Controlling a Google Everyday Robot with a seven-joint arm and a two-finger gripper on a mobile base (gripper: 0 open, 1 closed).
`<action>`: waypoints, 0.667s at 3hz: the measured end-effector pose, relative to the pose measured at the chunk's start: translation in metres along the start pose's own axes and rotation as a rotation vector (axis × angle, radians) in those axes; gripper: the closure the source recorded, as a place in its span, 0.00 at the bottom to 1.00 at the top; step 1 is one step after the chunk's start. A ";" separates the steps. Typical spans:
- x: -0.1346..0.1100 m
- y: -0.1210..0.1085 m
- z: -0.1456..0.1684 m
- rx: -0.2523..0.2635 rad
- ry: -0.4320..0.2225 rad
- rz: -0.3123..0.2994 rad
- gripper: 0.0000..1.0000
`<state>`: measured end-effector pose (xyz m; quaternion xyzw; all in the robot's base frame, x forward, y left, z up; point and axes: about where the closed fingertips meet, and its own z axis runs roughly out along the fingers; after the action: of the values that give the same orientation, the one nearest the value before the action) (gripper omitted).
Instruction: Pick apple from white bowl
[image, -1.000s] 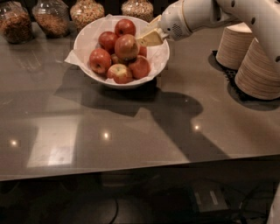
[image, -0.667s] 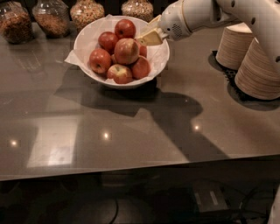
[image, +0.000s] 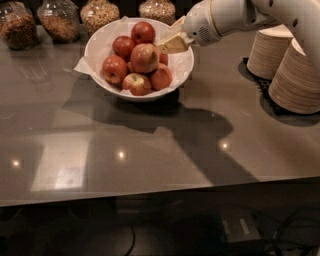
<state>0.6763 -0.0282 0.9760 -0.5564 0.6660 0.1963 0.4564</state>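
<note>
The white bowl (image: 102, 37), lined with white paper, stands at the back of the dark counter and holds several apples. The apple (image: 144, 57), the largest and palest one with a yellow-green patch, lies on top in the middle of the pile, among smaller red apples (image: 114, 68). My gripper (image: 166, 44) reaches in from the right over the bowl's right rim. Its beige tip rests against the right side of the apple. The white arm (image: 235, 15) runs off to the upper right.
Several glass jars of grains (image: 100, 14) stand behind the bowl along the back edge. Two stacks of beige paper bowls (image: 295, 75) stand on a black mat at the right. The arm's shadow falls across the counter (image: 150, 150) in front of the bowl.
The gripper has stayed at the right side of the bowl. The pale apple has shifted slightly within the pile next to the gripper tip.
</note>
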 end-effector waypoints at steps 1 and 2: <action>-0.001 0.002 0.000 -0.004 0.001 -0.007 0.11; -0.002 0.003 0.002 -0.008 0.004 -0.011 0.04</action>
<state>0.6742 -0.0249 0.9764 -0.5622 0.6630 0.1956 0.4540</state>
